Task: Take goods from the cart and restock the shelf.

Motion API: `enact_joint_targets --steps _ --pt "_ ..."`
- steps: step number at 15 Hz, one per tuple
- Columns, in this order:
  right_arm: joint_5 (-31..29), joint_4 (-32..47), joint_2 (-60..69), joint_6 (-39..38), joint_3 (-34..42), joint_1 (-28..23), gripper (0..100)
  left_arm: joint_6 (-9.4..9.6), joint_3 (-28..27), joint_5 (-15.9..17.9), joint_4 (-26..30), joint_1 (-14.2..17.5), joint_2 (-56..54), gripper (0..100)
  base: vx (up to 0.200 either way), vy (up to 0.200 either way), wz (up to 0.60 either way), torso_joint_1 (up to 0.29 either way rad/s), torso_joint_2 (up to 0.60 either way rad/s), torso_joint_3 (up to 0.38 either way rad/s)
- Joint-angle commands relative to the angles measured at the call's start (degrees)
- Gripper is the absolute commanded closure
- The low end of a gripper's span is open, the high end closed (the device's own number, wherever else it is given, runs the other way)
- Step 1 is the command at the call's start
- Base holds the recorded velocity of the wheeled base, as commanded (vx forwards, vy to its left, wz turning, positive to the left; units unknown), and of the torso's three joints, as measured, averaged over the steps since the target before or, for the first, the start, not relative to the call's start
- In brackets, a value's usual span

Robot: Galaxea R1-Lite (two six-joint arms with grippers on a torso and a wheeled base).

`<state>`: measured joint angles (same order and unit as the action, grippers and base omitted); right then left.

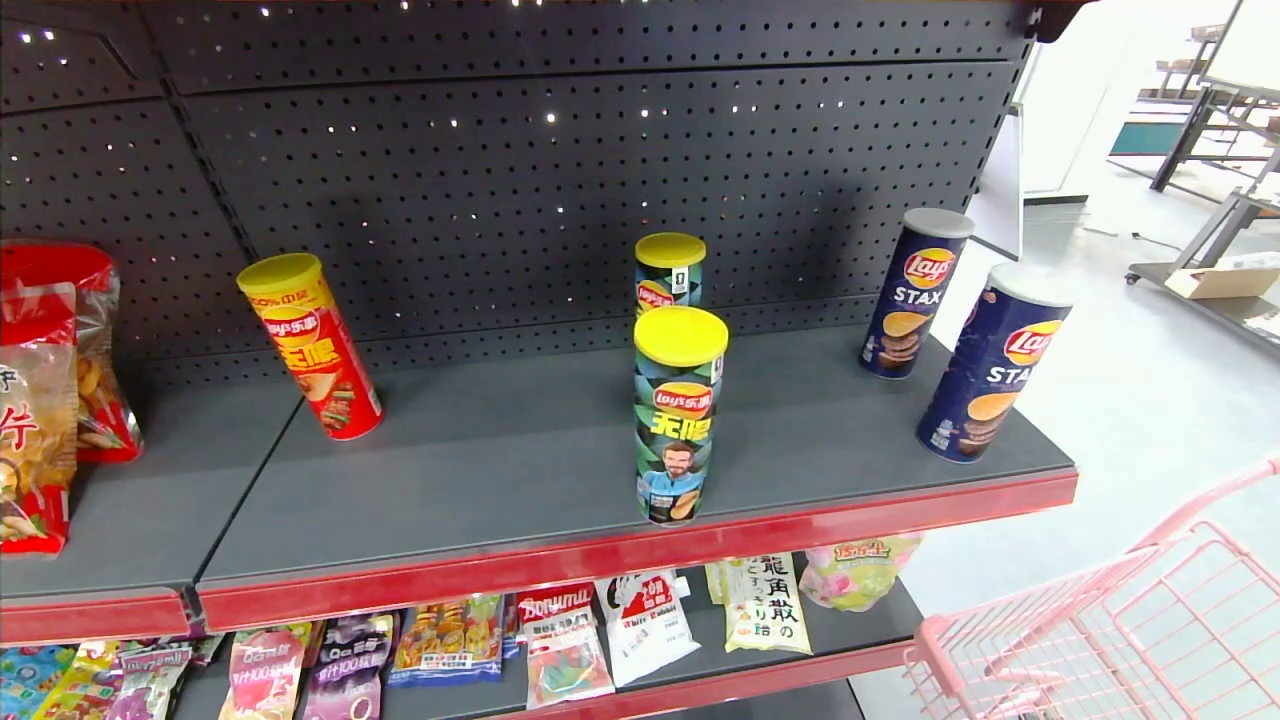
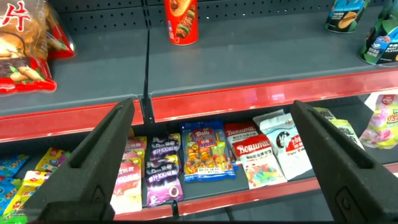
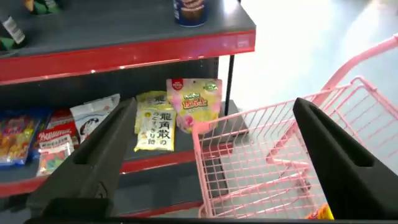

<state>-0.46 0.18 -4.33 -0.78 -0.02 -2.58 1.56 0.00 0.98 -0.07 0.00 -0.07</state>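
Two grippers face a shop shelf (image 1: 480, 455); both are released and hold nothing.

1. Left gripper (image 2: 211, 104): fingers (image 2: 102, 152) spread wide, nothing between them. Directly ahead of it runs the red front edge of the upper shelf board. Past that edge, a row of snack packets (image 2: 205, 152) lies on the lower board.
2. Red snack bags (image 1: 45, 400): on the upper board, ahead of the left gripper and off to its left.
3. Red can (image 1: 312, 345): standing upright on the upper board, farther back than the front edge and roughly in line with the left gripper.
4. Two green cans with yellow lids: one (image 1: 680, 415) upright near the front edge, the other (image 1: 669, 272) upright right behind it near the back panel. Both stand to the right of the left gripper.
5. Two blue cans (image 1: 908, 293) (image 1: 992, 362): upright at the right end of the upper board, ahead of the right gripper.
6. Right gripper (image 3: 214, 102): fingers (image 3: 106, 149) spread wide, nothing between them.
7. Pink cart (image 3: 267, 118): beside the shelf's right end, below and ahead of the right gripper. A yellow item (image 3: 321, 214) shows inside it, too little of it visible to identify.
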Motion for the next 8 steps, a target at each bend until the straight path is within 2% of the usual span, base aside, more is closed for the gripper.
enact_joint_targets --steps 1,2,8 --pt "0.6 0.3 1.4 1.5 -0.2 2.1 0 0.02 0.0 0.0 0.0 0.0 0.1 0 0.0 0.0 0.0 0.0 0.0 0.0" --pt "0.8 0.3 2.4 1.3 -0.2 3.7 0 0.02 0.0 0.0 0.0 0.0 0.1 0 0.0 0.0 0.0 0.0 0.0 0.0" --pt "0.0 0.3 4.2 1.1 -0.1 2.8 0 0.11 0.0 0.2 0.0 0.0 0.1 0 0.0 0.0 0.0 0.0 0.0 0.0"
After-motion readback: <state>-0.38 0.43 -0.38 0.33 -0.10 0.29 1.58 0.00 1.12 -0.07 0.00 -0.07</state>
